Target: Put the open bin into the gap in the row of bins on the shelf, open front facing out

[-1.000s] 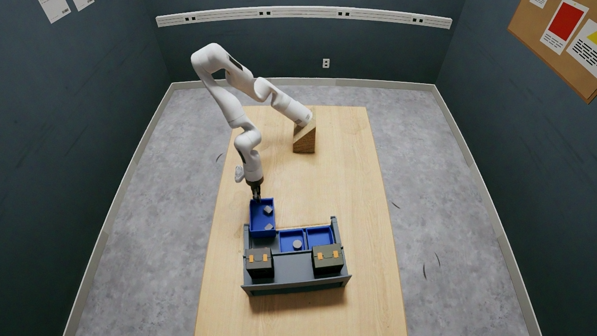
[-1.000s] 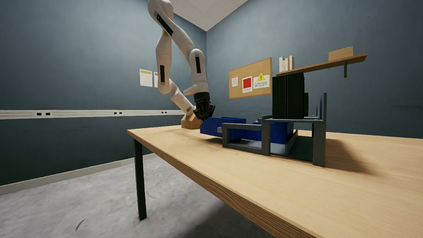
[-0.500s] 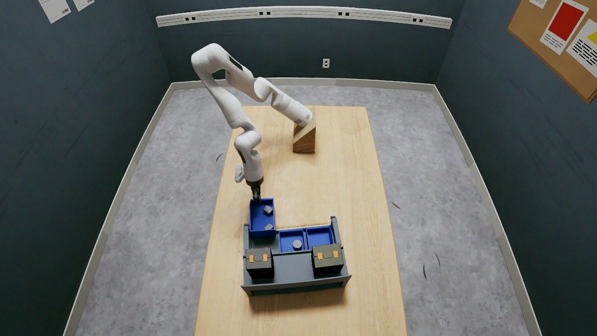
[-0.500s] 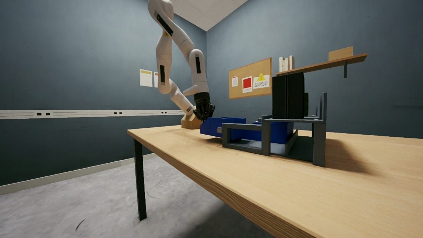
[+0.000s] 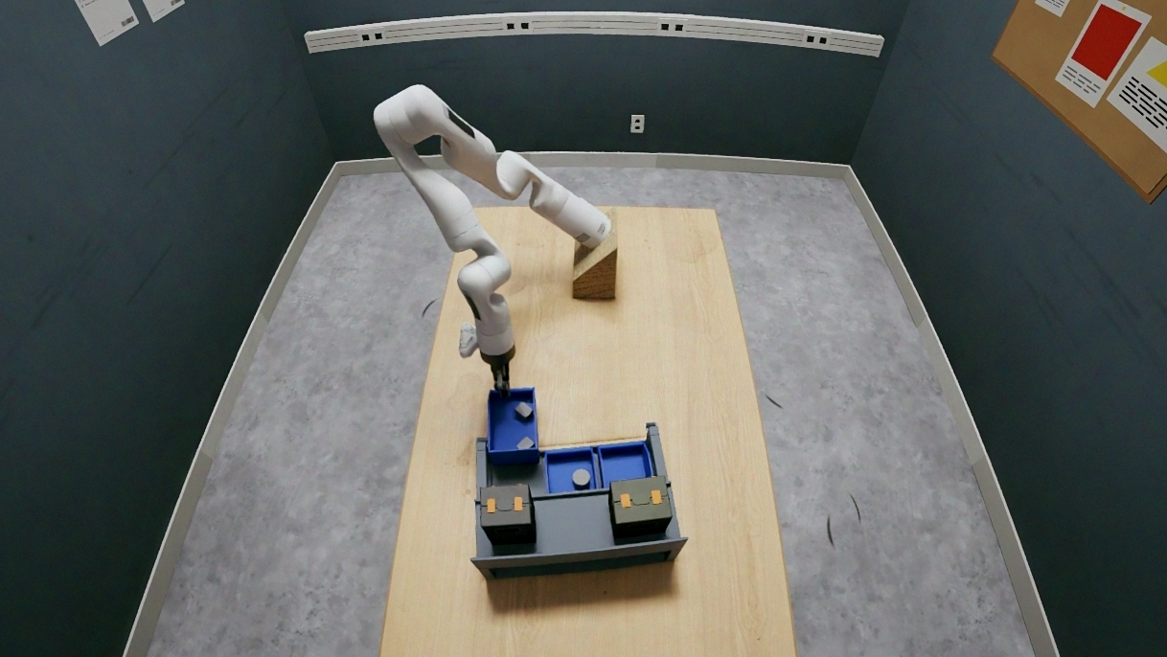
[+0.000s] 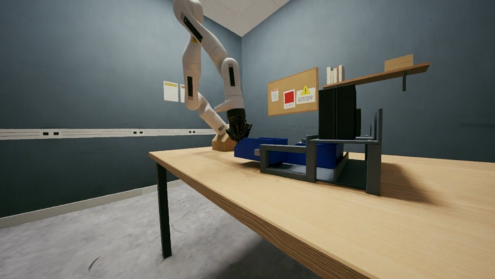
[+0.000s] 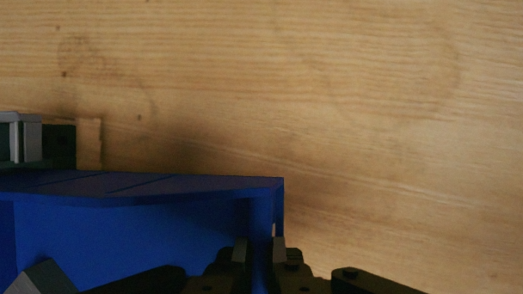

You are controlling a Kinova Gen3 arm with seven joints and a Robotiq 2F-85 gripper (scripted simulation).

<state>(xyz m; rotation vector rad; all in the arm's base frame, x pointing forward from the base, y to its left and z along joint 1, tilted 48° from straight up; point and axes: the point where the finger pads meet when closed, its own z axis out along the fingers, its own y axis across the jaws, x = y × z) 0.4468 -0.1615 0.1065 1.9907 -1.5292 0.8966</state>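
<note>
Top view, 12 o'clock = picture top. The counter (image 5: 669, 367) (image 6: 311, 214) (image 7: 344, 64) is carrying the whole setup. The arm (image 5: 441, 204) (image 6: 232, 83) is reaching in from the counter's 12 o'clock end, bowing out toward 10 and coming down to the bin. The shelf (image 5: 571, 563) (image 6: 373, 169) (image 7: 32, 137) is standing at the 6 o'clock side.

The open bin (image 5: 513, 458) (image 6: 254, 149) (image 7: 107, 232) is sitting at the shelf's 11 o'clock corner: its 6 o'clock end is overlapping the shelf, its 12 o'clock end is sticking out over the counter, raised above it. Not fully in; the gap is showing just past it at 6. Exact tilt: can't tell.

The two other bins (image 5: 563, 473) (image 6: 325, 155) are sitting side by side in the row, toward 3 from the gap. On the upper board, one dark box (image 5: 513, 522) (image 6: 337, 112) is standing at the 9 o'clock end, another box (image 5: 642, 508) (image 6: 359, 121) at the 3 o'clock end.

Hand (image 5: 501, 386) (image 6: 237, 140) (image 7: 260, 258): nearly closed, pinching the open bin's 12 o'clock end wall, one finger inside, one outside.

Two grey parts (image 5: 523, 409) (image 7: 36, 277) are lying in the open bin, roughly at 1 and 5. One round part (image 5: 581, 479) is lying in the middle bin.

- Between the earlier pictures and now, no change is plain to see at the gripper (image 5: 502, 390) (image 6: 238, 140) (image 7: 260, 258).
- Beyond its fingertips, any shift of the bin (image 5: 503, 432) (image 6: 254, 148) (image 7: 129, 232) is too small to tell.
</note>
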